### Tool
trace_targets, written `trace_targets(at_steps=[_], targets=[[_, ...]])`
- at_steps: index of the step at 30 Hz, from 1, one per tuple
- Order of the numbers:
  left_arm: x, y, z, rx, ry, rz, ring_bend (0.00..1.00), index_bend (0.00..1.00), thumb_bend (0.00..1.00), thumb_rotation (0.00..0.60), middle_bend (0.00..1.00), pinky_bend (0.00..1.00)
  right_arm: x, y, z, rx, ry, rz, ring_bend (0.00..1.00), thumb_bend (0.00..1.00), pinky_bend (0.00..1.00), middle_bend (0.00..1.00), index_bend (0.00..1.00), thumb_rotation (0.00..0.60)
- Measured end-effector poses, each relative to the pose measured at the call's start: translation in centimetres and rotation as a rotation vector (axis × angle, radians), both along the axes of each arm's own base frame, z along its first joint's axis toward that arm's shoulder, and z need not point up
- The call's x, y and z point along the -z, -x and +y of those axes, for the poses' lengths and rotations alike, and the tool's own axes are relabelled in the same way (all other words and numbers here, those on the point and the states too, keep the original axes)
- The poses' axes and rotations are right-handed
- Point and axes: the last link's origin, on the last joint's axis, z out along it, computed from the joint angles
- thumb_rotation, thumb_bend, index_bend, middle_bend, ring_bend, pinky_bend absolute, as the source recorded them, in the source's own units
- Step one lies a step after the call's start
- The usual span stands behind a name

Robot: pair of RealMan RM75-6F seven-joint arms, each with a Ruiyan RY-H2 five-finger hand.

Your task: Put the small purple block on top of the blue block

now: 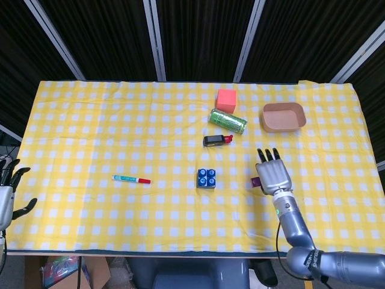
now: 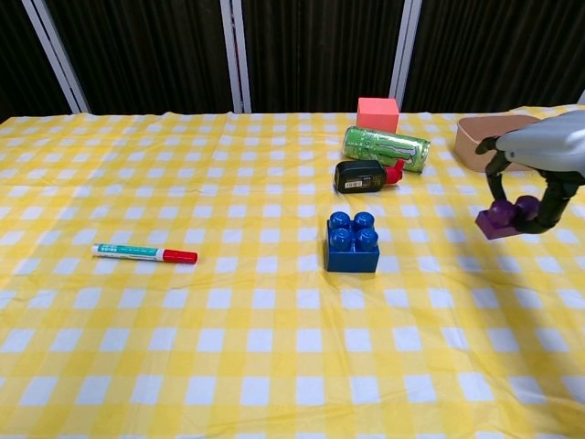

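Right hand (image 2: 535, 174) is pinching the small purple block (image 2: 502, 218) from above, block lifted clear of the yellow checked cloth (image 2: 274, 366) in the chest view. Blue block (image 2: 353, 243) sits mid-table, studs up, to the robot's left of the carried piece and well apart from it (head view puts the two at about the same depth, so the gap looks mostly lateral). Judgement: next move is a leftward carry, then a drop onto the studs. Left hand (image 1: 7, 195) hangs off the table's near-left edge, fingers spread and empty, much farther from the blue block than the right.
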Motion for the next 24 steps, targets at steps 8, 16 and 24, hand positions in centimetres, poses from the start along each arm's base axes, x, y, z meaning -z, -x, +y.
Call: trace_targets(at_steps=[8,16,24], targets=[[-0.1,0.2,0.3,-0.003,0.001,-0.009,0.0,0.22,0.24,0.6,0.09,0.05,2.5,-3.3,0.3,0.015,0.0,-0.069,0.03,0.73,0.0,0.05,0.72,0.6],[-0.6,0.4,0.1,-0.006,-0.016,-0.011,0.0,0.22,0.24,0.6,0.09,0.05,4.3,-5.1,-0.1,0.011,-0.003,-0.098,0.03,0.73,0.0,0.05,0.72,0.6],[-0.5,0.4,0.0,-0.009,-0.015,0.005,0.0,0.22,0.24,0.6,0.09,0.05,5.2,-6.4,-0.8,0.008,0.003,-0.102,0.03,0.73,0.0,0.05,0.74,0.6]])
